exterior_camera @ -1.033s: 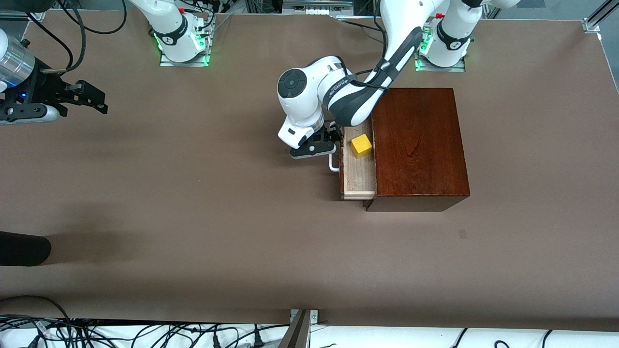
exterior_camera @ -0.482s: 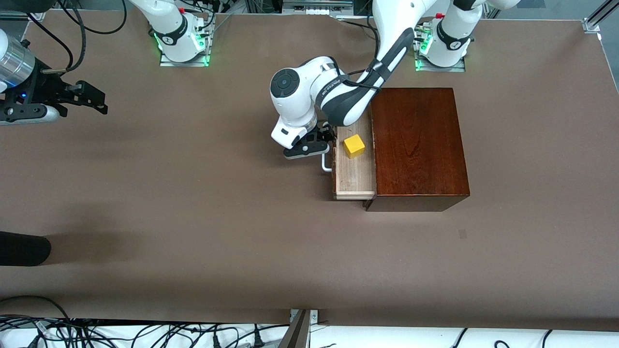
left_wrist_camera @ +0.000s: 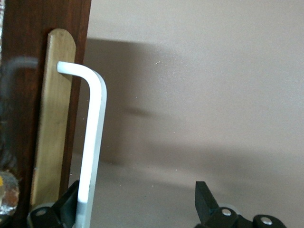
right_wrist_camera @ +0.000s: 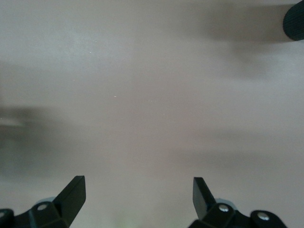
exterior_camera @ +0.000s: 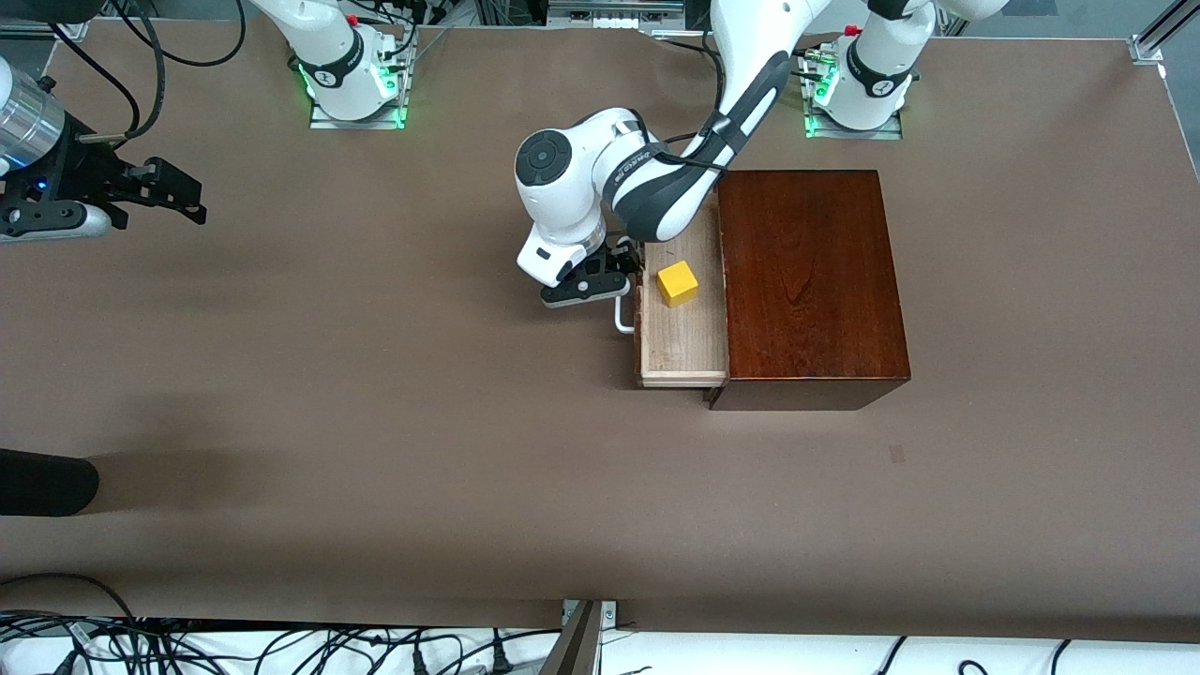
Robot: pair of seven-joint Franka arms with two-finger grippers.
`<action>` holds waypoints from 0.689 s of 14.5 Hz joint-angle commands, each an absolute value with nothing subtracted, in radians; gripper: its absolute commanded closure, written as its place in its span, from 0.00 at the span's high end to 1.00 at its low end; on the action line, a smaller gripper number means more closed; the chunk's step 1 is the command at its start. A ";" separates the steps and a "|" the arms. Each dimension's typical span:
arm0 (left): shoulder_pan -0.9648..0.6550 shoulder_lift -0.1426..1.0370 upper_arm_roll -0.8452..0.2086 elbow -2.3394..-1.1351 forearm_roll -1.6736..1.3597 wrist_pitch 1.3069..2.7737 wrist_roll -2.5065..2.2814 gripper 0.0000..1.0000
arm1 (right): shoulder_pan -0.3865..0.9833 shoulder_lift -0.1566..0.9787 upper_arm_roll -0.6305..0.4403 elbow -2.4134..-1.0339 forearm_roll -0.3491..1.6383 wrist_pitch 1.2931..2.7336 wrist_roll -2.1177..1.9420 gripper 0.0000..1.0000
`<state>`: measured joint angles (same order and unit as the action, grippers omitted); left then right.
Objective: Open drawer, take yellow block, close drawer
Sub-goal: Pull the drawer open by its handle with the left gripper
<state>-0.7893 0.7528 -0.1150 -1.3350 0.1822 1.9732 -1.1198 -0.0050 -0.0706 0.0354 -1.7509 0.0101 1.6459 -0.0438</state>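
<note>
The brown matte tabletop (exterior_camera: 375,394) carries a dark glossy reddish-brown wooden box (exterior_camera: 811,281) toward the left arm's end; the box rests flat, its drawer (exterior_camera: 682,328) slid out toward the right arm's end; both arm bases stand on the tabletop's edge farthest from the front camera.

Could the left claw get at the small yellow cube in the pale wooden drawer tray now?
Probably yes: the small yellow cube lies uncovered in the pulled-out pale wooden drawer tray, beside the open left claw.
</note>
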 commanded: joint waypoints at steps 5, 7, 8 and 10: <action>-0.850 0.851 -0.124 -1.200 0.100 2.075 -1.167 1.00 | -0.006 -0.077 0.055 -1.720 -0.006 1.635 -0.057 1.00; -0.853 0.850 -0.124 -1.190 0.080 2.075 -1.183 1.00 | -0.006 -0.078 0.058 -1.717 -0.003 1.634 -0.049 1.00; -0.856 0.850 -0.124 -1.183 0.071 2.074 -1.184 1.00 | -0.006 -0.077 0.054 -1.713 0.000 1.634 -0.052 1.00; -0.856 0.850 -0.124 -1.180 0.061 2.074 -1.186 1.00 | -0.008 -0.066 0.049 -1.700 0.005 1.635 -0.052 1.00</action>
<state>-0.8188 0.7770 -0.1014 -1.2829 0.1515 1.9931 -1.1381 -0.0042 -0.0726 0.0506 -1.7268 0.0047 1.6456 -0.0458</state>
